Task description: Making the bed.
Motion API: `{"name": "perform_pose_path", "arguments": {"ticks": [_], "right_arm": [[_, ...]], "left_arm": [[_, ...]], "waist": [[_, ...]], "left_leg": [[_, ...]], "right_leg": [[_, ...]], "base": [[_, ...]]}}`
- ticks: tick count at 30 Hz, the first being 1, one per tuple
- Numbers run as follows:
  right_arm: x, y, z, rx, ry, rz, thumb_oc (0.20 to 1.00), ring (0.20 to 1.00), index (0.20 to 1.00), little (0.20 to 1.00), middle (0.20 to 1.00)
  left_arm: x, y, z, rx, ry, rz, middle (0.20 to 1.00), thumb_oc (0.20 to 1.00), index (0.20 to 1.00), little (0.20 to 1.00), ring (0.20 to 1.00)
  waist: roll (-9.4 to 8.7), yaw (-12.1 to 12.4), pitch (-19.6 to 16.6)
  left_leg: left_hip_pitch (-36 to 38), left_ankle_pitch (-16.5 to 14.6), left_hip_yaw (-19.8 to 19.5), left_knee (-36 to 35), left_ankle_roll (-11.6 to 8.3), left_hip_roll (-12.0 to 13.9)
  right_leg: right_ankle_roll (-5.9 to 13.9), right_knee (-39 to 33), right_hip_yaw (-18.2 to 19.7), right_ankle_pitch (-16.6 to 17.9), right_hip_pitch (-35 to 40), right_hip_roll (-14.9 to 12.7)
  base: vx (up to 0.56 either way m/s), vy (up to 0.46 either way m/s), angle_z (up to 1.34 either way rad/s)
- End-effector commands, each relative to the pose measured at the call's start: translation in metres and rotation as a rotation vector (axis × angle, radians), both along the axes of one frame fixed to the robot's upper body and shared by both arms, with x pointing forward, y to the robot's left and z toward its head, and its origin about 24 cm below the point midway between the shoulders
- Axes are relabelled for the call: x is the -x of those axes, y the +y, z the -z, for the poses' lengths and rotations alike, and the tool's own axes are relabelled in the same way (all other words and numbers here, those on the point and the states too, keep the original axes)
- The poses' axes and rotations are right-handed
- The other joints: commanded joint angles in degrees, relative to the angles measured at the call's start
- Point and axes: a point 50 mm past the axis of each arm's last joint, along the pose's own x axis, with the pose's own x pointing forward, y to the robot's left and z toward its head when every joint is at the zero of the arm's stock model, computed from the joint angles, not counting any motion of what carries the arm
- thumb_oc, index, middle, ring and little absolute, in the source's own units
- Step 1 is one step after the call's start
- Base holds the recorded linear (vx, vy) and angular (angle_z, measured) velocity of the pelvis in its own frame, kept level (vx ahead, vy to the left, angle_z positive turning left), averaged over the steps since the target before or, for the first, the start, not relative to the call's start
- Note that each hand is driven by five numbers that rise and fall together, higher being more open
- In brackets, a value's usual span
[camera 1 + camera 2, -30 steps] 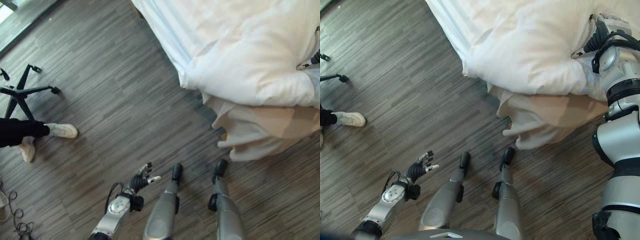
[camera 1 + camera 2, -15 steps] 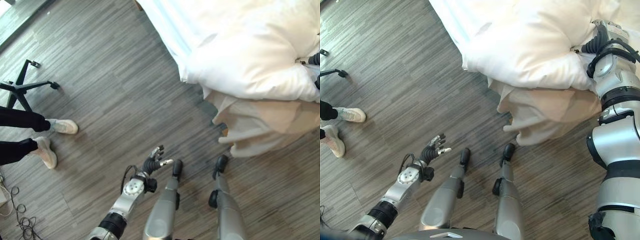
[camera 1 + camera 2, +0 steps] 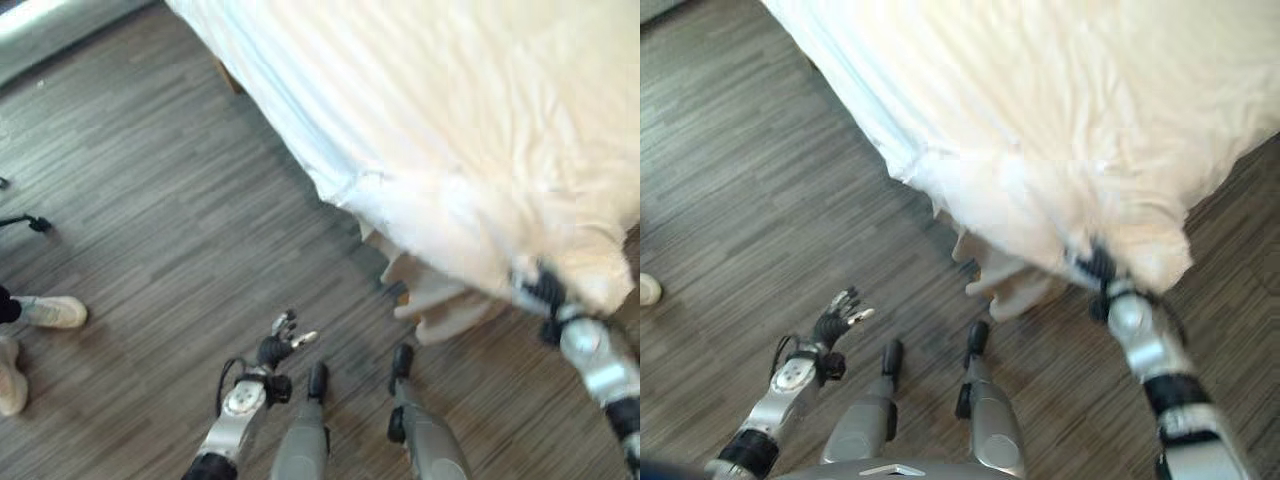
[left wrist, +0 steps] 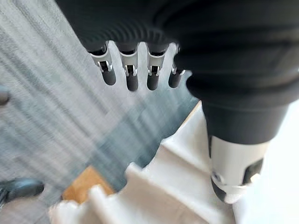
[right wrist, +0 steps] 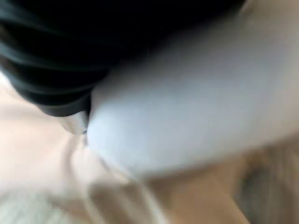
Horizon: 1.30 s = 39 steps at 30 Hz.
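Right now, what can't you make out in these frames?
- Right hand: fingers buried under the duvet edge in both eye views; its wrist view is a blur of cloth, so its grip is unreadable.
- Bed frame: just a wooden corner in the left wrist view, the rest under hanging sheet.
- Person's shoes: cut off by the frame edge.
- Left hand: open over the floor.

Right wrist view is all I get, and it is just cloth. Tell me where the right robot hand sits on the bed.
Observer: The right robot hand is at the near corner of the duvet, where it overhangs the floor.
Operator: Now report the left robot hand.
Observer: The left robot hand is over the floor, apart from the duvet, fingers straight, holding nothing.
Operator: Check for anyone nearby.
Observer: A person's shoe is on the floor off to the robot's left, away from the duvet.
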Motion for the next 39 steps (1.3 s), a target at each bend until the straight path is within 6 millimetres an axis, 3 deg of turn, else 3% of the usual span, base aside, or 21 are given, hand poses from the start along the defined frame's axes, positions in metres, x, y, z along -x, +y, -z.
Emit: {"name": "perform_pose_path", "arguments": {"ticks": [1,3,5,6,9,10,17,19,20,22,23,24,25,26,27,29,30,31,34,38,39], "right_arm": [[0.040,-0.012,0.056,0.055,0.359,0.037,0.200,0.200,0.200,0.200,0.200],[0.061,-0.003,0.080,-0.025,0.454,0.097,1.000,1.000,1.000,1.000,1.000],[0.096,0.001,0.106,-0.084,0.599,0.204,1.000,1.000,1.000,1.000,1.000],[0.096,0.001,0.106,-0.085,0.598,0.204,1.000,1.000,1.000,1.000,1.000],[0.149,0.001,0.129,-0.099,0.831,0.301,1.000,1.000,1.000,1.000,1.000],[0.180,-0.008,0.133,-0.133,0.949,0.400,1.000,1.000,1.000,1.000,1.000],[0.250,-0.044,0.122,-0.246,1.160,0.591,1.000,1.000,1.000,1.000,1.000],[0.257,-0.050,0.118,-0.249,1.174,0.606,1.000,1.000,1.000,1.000,1.000],[0.266,-0.071,0.106,-0.220,1.166,0.650,1.000,1.000,1.000,1.000,1.000],[0.241,-0.105,0.088,-0.147,1.006,0.721,1.000,1.000,1.000,1.000,1.000],[0.213,-0.120,0.075,-0.123,0.850,0.726,1.000,1.000,1.000,1.000,1.000],[0.156,-0.134,0.044,-0.071,0.552,0.649,1.000,1.000,1.000,1.000,1.000],[0.116,-0.126,0.012,-0.059,0.319,0.527,1.000,1.000,1.000,1.000,1.000],[0.117,-0.126,0.012,-0.059,0.320,0.529,1.000,1.000,1.000,1.000,1.000],[0.095,-0.118,-0.014,-0.119,0.119,0.495,1.000,1.000,1.000,1.000,1.000],[0.062,-0.087,-0.045,-0.537,-0.284,0.456,0.944,0.944,0.944,0.944,0.944],[0.050,-0.070,-0.048,-0.674,-0.322,0.385,0.200,0.200,0.200,0.200,0.200],[0.051,-0.070,-0.048,-0.676,-0.322,0.385,0.200,0.200,0.200,0.200,0.200],[0.017,-0.016,-0.083,-0.873,-0.375,0.038,0.200,0.200,0.200,0.200,0.200],[0.003,0.003,-0.074,-1.036,-0.353,0.018,0.200,0.200,0.200,0.200,0.200],[-0.003,0.021,-0.067,-1.113,-0.304,-0.009,0.200,0.200,0.200,0.200,0.200]], "left_arm": [[-0.015,-0.006,-0.010,0.016,-0.068,0.012,1.000,1.000,1.000,1.000,1.000],[-0.013,-0.004,-0.009,0.023,-0.061,-0.003,1.000,1.000,1.000,1.000,1.000],[-0.012,-0.001,-0.007,0.029,-0.048,-0.017,1.000,1.000,1.000,1.000,1.000],[-0.012,-0.001,-0.007,0.029,-0.048,-0.017,1.000,1.000,1.000,1.000,1.000],[-0.006,-0.002,0.001,0.057,-0.007,-0.013,1.000,1.000,1.000,1.000,1.000],[-0.005,-0.004,0.003,0.069,0.008,0.007,1.000,1.000,1.000,1.000,1.000],[-0.008,-0.009,0.003,0.058,0.046,0.134,1.000,1.000,1.000,1.000,1.000],[-0.007,-0.008,0.003,0.054,0.048,0.143,1.000,1.000,1.000,1.000,1.000],[-0.006,-0.005,0.002,0.050,0.049,0.150,1.000,1.000,1.000,1.000,1.000],[-0.005,-0.004,0.003,0.034,0.058,0.153,1.000,1.000,1.000,1.000,1.000],[-0.004,-0.002,0.002,0.037,0.050,0.138,1.000,1.000,1.000,1.000,1.000],[-0.003,0.003,0.000,0.036,0.037,0.094,1.000,1.000,1.000,1.000,1.000],[-0.001,0.008,-0.002,0.039,0.020,0.049,1.000,1.000,1.000,1.000,1.000],[-0.001,0.007,-0.001,0.039,0.021,0.051,1.000,1.000,1.000,1.000,1.000],[0.001,0.010,-0.002,0.045,0.011,0.014,1.000,1.000,1.000,1.000,1.000],[0.009,0.004,0.005,0.079,0.021,-0.005,1.000,1.000,1.000,1.000,1.000],[0.011,0.000,0.007,0.085,0.029,0.011,1.000,1.000,1.000,1.000,1.000],[0.011,0.000,0.007,0.084,0.029,0.011,1.000,1.000,1.000,1.000,1.000],[0.020,-0.004,0.011,0.077,0.057,0.077,1.000,1.000,1.000,1.000,1.000],[0.022,-0.006,0.014,0.076,0.064,0.088,1.000,1.000,1.000,1.000,1.000],[0.023,-0.008,0.015,0.095,0.066,0.078,1.000,1.000,1.000,1.000,1.000]], "waist": [[3.00,-0.8,2.2],[3.23,-0.9,2.0],[3.54,-1.0,1.3],[3.51,-1.0,1.4],[3.62,-1.0,-0.2],[3.61,-1.0,-1.6],[2.23,-2.2,-5.4],[2.08,-2.3,-5.8],[1.61,-2.7,-6.5],[1.22,-3.0,-6.9],[1.12,-3.3,-6.8],[1.22,-4.0,-6.4],[1.29,-4.7,-6.1],[1.27,-4.6,-6.2],[1.31,-5.2,-6.1],[1.51,-6.1,-5.8],[1.44,-5.9,-5.6],[1.41,-5.9,-5.6],[1.87,-4.6,-4.6],[2.46,-3.5,-4.2],[2.92,-2.7,-3.8]], "left_leg": [[-1.9,2.9,-1.9,0.2,-0.08,0.6],[-1.3,2.9,-1.8,0.2,0.08,0.4],[-0.7,2.7,-1.7,0.2,0.28,0.3],[-0.6,2.7,-1.7,0.2,0.28,0.3],[0.7,2.1,-1.4,0.2,0.59,0.4],[1.8,1.6,-1.4,0.2,0.83,0.3],[5.3,0.0,-0.8,0.2,1.04,0.6],[5.7,-0.1,-0.7,0.2,1.03,0.7],[6.4,-0.4,-0.6,0.2,1.03,0.8],[6.9,-0.6,-0.4,0.2,1.07,0.7],[7.0,-0.6,-0.2,0.2,1.11,0.7],[7.4,-0.8,0.5,0.2,1.15,0.8],[7.6,-0.9,1.2,0.2,1.14,1.0],[7.4,-0.8,1.2,0.2,1.16,0.9],[7.5,-0.8,1.8,0.2,1.22,0.9],[7.3,-1.0,2.7,0.2,1.32,0.9],[7.1,-0.9,2.8,0.2,1.33,0.8],[7.2,-0.9,2.9,0.2,1.32,0.8],[6.0,-0.4,2.9,0.2,1.15,0.8],[5.3,0.0,2.7,0.2,0.98,0.8],[4.8,0.3,2.5,0.2,0.81,0.7]], "right_leg": [[5.33,0.9,-1.0,-1.9,5.0,-3.1],[5.26,0.9,-0.8,-2.0,5.5,-3.1],[5.18,0.9,-0.7,-2.1,6.0,-3.2],[5.18,0.9,-0.7,-2.1,6.1,-3.2],[5.10,0.9,-0.5,-2.4,7.3,-3.2],[5.10,0.9,-0.6,-2.7,8.3,-3.2],[5.26,0.9,-0.3,-3.6,11.6,-3.2],[5.28,0.9,-0.2,-3.8,12.0,-3.2],[5.33,0.9,-0.2,-4.0,12.9,-3.3],[5.42,0.9,0.0,-4.0,13.3,-3.3],[5.46,0.9,0.3,-3.8,13.3,-3.4],[5.59,1.0,1.1,-3.7,13.3,-3.2],[5.68,1.1,1.7,-3.6,13.0,-3.1],[5.69,1.0,1.7,-3.5,12.9,-3.2],[5.75,1.0,2.3,-3.3,12.5,-3.1],[5.80,0.9,2.9,-2.9,11.7,-3.0],[5.76,0.9,3.1,-2.7,11.3,-3.0],[5.76,0.9,3.1,-2.7,11.3,-3.0],[5.86,0.9,2.8,-2.3,10.0,-3.1],[5.81,0.9,2.4,-2.2,9.6,-3.3],[5.66,0.9,1.9,-2.2,9.5,-3.4]], "base": [[0.03,0.049,-0.10],[0.01,0.022,0.00],[0.01,0.011,0.02],[0.02,0.020,0.08],[0.07,0.012,0.00],[0.08,0.003,0.01],[0.07,-0.005,-0.04],[0.04,-0.005,-0.11],[0.05,-0.007,-0.12],[0.03,-0.004,-0.13],[0.00,0.020,-0.24],[-0.02,0.039,-0.29],[-0.02,0.037,-0.26],[-0.03,0.031,-0.23],[-0.03,0.022,-0.28],[-0.05,0.023,-0.28],[-0.04,0.005,-0.08],[-0.04,-0.008,-0.19],[-0.06,-0.011,-0.04],[-0.03,-0.003,0.04],[-0.02,-0.006,0.09]]}}
